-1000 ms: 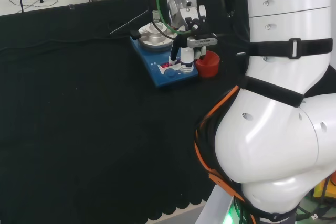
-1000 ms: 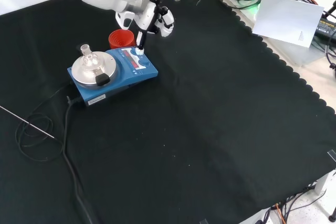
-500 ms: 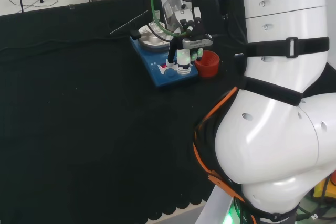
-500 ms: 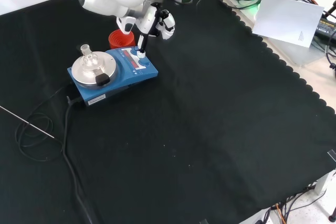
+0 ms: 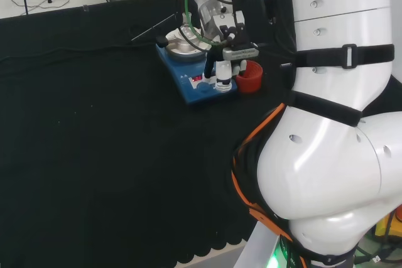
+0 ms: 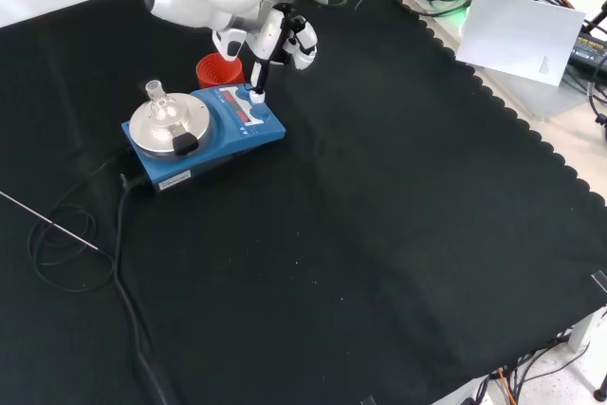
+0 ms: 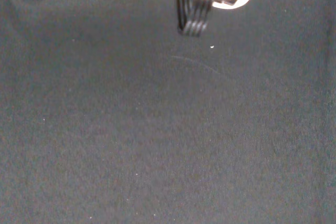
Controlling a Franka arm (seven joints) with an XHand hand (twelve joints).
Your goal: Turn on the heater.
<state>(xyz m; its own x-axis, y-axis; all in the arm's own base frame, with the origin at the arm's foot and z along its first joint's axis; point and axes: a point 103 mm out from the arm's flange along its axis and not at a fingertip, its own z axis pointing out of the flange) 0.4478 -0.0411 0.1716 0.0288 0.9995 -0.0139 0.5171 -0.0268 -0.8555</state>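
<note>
Reaching down over the control panel, the black and white robot hand (image 6: 281,33) had one straight finger (image 6: 256,82) extended onto the front strip of the blue heater with the round silver top plate (image 6: 204,130), its other fingers appearing relaxed rather than clenched, and nothing grasped. That heater sat near the far edge of the black cloth (image 6: 379,234) in the front view, a small clear glass flask (image 6: 156,97) on its plate and a red ribbed cup (image 6: 218,70) just behind it. In the head view the fingertip (image 5: 221,81) came down right beside the lit red display (image 5: 197,78). By the look of it the press was the step in hand, and doing it well called for a straight-down push on the control alone, keeping clear of the flask, and not dragging sideways, which might have shoved the heater along the cloth.
</note>
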